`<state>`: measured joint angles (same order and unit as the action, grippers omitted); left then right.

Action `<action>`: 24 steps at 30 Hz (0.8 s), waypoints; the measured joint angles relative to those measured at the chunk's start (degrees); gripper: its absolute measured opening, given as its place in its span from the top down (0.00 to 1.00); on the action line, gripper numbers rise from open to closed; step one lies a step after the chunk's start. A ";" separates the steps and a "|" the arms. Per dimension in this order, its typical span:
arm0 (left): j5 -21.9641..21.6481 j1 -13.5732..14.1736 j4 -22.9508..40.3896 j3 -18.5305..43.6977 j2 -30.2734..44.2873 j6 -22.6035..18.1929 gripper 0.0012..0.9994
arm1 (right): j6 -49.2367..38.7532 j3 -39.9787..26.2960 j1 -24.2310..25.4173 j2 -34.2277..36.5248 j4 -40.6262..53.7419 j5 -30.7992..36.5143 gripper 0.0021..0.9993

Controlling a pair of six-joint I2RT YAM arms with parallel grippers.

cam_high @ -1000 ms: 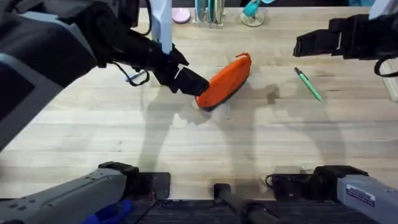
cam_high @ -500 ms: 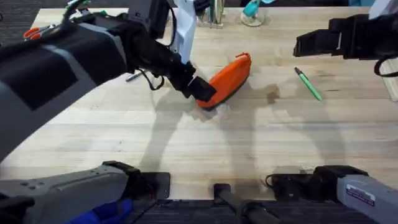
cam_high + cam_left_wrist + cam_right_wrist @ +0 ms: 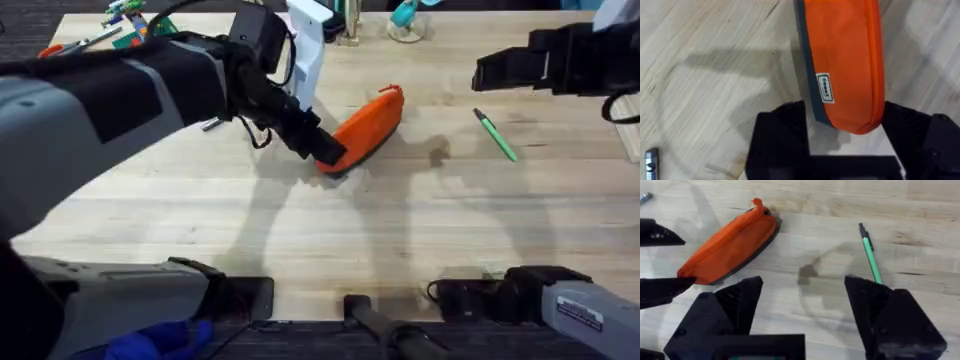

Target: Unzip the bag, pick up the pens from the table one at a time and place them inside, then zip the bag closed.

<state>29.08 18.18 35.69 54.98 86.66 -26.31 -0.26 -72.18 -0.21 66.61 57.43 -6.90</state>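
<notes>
Left jaws [image 3: 847,150]: apart, one black finger on each side of the near end of the pouch; the wrist view shows the pouch end sitting in the gap between them, and whether the fingers touch the fabric cannot be told.
Right jaws [image 3: 802,315]: wide apart and holding nothing, hanging above bare wood between the pouch and the green pen.
Left arm: in the overhead view it reaches from the lower left across the middle, large and dark, its tip at the lower left end of the pouch.
Right arm: in the overhead view its gripper [image 3: 515,68] sits at the upper right, well apart from the pouch.
Orange pencil pouch [image 3: 362,130]: lies on the worktop slantwise, near end toward the left arm, far end up and to the right; dark grey base along one long side, a small white label [image 3: 824,88] on that edge.
Zipper: runs along the top of the pouch and looks closed along its visible length; the orange pull [image 3: 757,203] stands at the far end.
Green pen [image 3: 496,135]: lies flat on the worktop to the right of the pouch, well apart from it, dark tip toward the far side.
Worktop [image 3: 330,235]: light wooden planks with visible seams.
Far edge: assorted stationery items [image 3: 120,18] at the upper left corner.
</notes>
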 joint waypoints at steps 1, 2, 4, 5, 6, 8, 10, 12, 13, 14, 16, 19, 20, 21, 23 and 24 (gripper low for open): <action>0.00 0.06 -0.01 0.00 -0.01 0.18 0.20 | 0.01 0.00 0.00 0.00 0.00 0.00 0.00; 0.03 0.06 0.01 0.00 -0.01 0.22 0.24 | -0.01 0.00 0.00 0.00 0.00 0.00 0.00; 0.07 0.06 0.03 -0.04 -0.01 0.47 0.32 | -0.01 0.00 0.00 0.00 0.00 0.00 0.00; 0.18 0.08 0.04 -0.09 -0.01 0.64 0.37 | -0.01 0.00 0.00 0.00 0.00 0.00 0.00; 0.32 0.09 0.06 -0.09 -0.01 0.73 0.44 | -0.01 0.00 0.00 0.00 0.00 0.00 0.00; 0.75 0.26 0.08 -0.09 -0.01 0.92 0.58 | -0.01 0.00 0.00 0.00 0.00 0.00 0.00; 1.14 0.46 0.16 -0.09 -0.01 0.98 0.74 | -0.01 0.00 0.00 0.00 0.00 0.00 0.00; 1.14 0.50 0.06 -0.09 -0.01 1.06 0.87 | -0.01 0.00 0.00 0.00 0.00 0.00 0.00; 1.11 0.50 -0.03 -0.11 -0.01 1.11 0.93 | 0.01 0.00 0.00 0.00 0.00 0.00 0.00; 1.00 0.50 -0.14 -0.11 -0.01 1.23 0.95 | -0.01 0.00 0.00 0.00 0.00 0.00 0.00; 0.85 0.50 -0.23 -0.11 -0.01 1.57 0.96 | 0.00 0.00 0.00 0.00 0.00 0.00 0.00; 0.83 0.50 -0.28 -0.13 -0.01 1.93 0.96 | -0.01 0.00 0.00 0.00 0.01 0.00 0.00; 0.83 0.50 -0.29 -0.13 -0.01 2.03 0.96 | -0.01 0.00 0.00 0.00 0.00 0.00 0.00; 0.83 0.50 -0.32 -0.13 -0.01 2.15 0.96 | 0.01 0.00 0.00 0.00 0.00 0.00 0.00; 0.81 0.50 -0.32 -0.13 -0.01 2.32 0.96 | -0.01 0.00 0.00 0.00 0.00 0.00 0.00; 0.79 0.50 -0.32 -0.13 -0.01 2.34 0.96 | -0.01 0.00 0.00 0.00 0.00 0.00 0.00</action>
<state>29.87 18.68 35.38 54.85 86.65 -23.97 -0.27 -72.18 -0.21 66.61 57.43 -6.90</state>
